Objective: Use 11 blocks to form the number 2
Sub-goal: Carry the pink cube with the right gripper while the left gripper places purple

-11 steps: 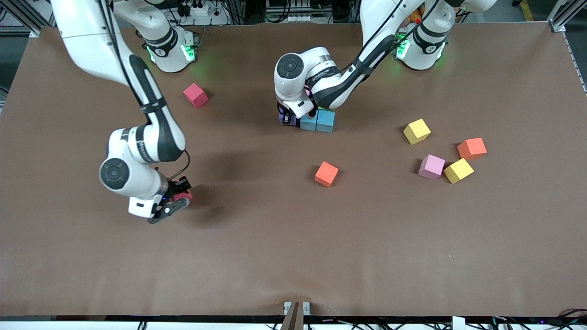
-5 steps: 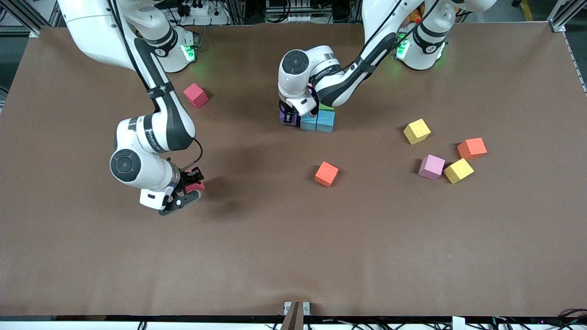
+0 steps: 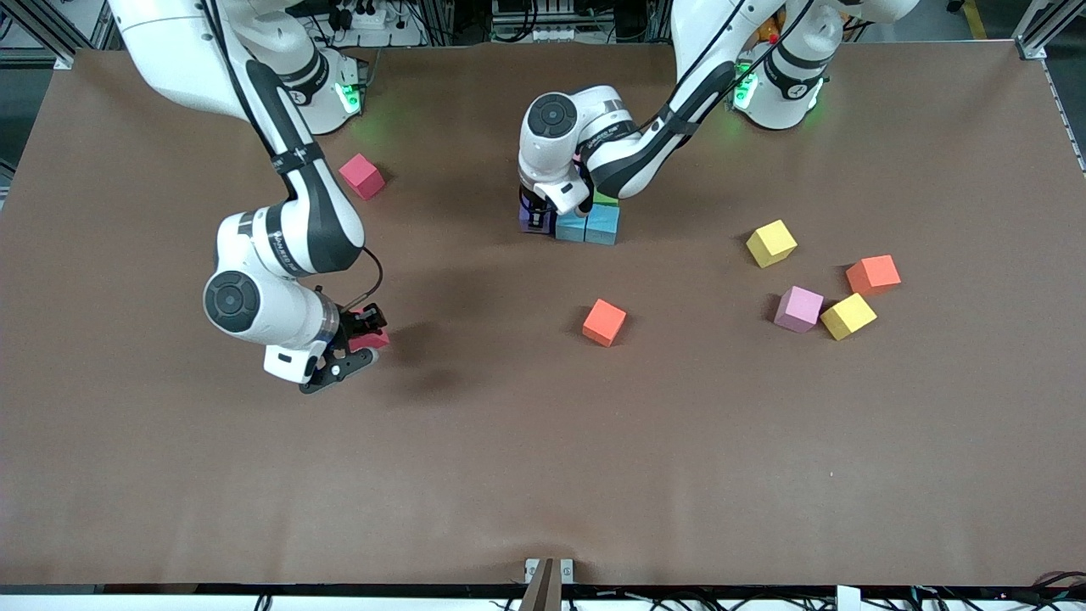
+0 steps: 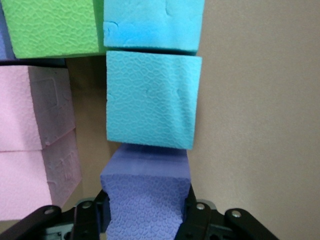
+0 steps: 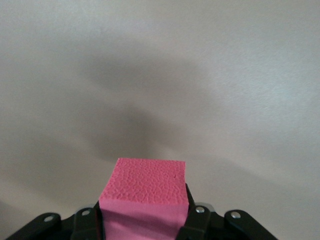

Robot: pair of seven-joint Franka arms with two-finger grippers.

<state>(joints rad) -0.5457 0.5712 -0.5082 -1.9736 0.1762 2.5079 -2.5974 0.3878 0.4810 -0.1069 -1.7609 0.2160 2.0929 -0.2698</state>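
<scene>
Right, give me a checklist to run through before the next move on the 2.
1. Left end effector shut on purple block: ok.
2. Purple block in line with the two blue blocks: ok.
3. Purple block released: not ok.
4. Right end effector shut on pink block, carried above the table: ok.
5. Loose orange block near the 2: ok.
6. Full shape of the 2: cannot tell, arm hides it.
</scene>
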